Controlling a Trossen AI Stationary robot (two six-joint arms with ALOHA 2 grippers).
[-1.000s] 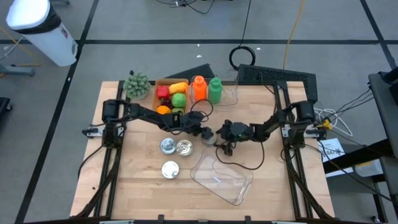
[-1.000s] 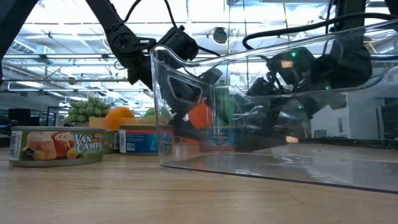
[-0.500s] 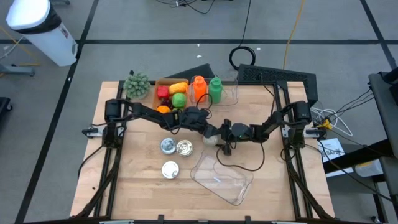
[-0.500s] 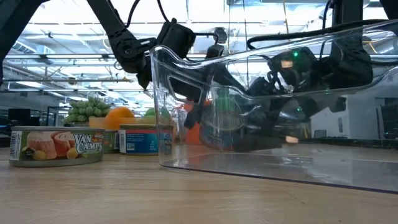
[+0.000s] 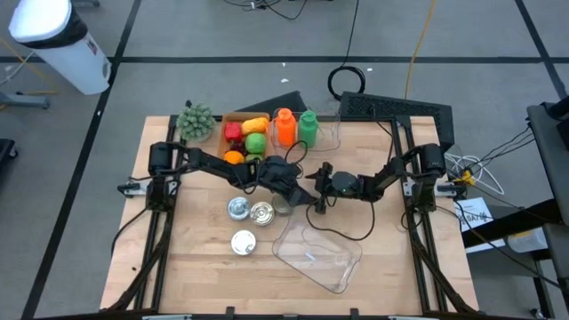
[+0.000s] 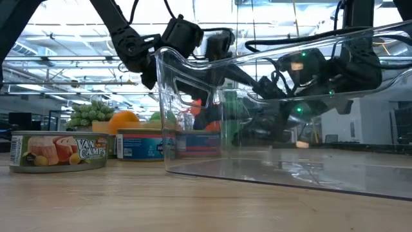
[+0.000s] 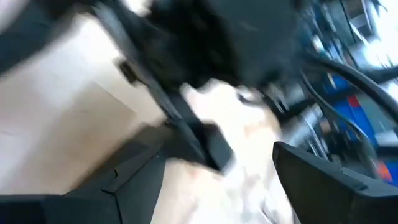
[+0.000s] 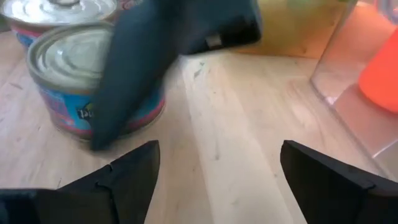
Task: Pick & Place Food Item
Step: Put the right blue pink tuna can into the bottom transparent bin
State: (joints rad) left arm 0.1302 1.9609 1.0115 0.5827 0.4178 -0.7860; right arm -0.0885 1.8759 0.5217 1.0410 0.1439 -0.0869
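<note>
The can (image 8: 68, 74) with a blue and pink label stands upright on its base on the table, next to two more cans (image 5: 238, 207) (image 5: 263, 212). In the high view it (image 5: 283, 204) sits just below my left gripper (image 5: 289, 185). My left gripper (image 7: 217, 180) is open. One of its fingers (image 8: 143, 68) slants across the front of the can. My right gripper (image 8: 217, 174) is open over bare wood, facing the can from the table's right (image 5: 314, 190). The clear tub (image 5: 318, 253) lies nearer the front edge. My left gripper has one finger (image 8: 124, 99) slanting down across the side of the can (image 8: 56, 93). I cannot tell whether it touches. The can stands upright on the table.
A third can (image 5: 244, 242) sits toward the near edge. A box of fruit (image 5: 244, 133), an orange bottle (image 5: 284, 126), a green bottle (image 5: 308, 127), another clear tub (image 5: 331, 132) and a green bunch (image 5: 196, 120) line the far edge. Cables trail from the right gripper across the tub.
The can was tipped up between the two grippers half a second ago. It now stands upright on the table, farther left beside the other cans. My left gripper has risen. My right gripper has stayed close to where it was.
</note>
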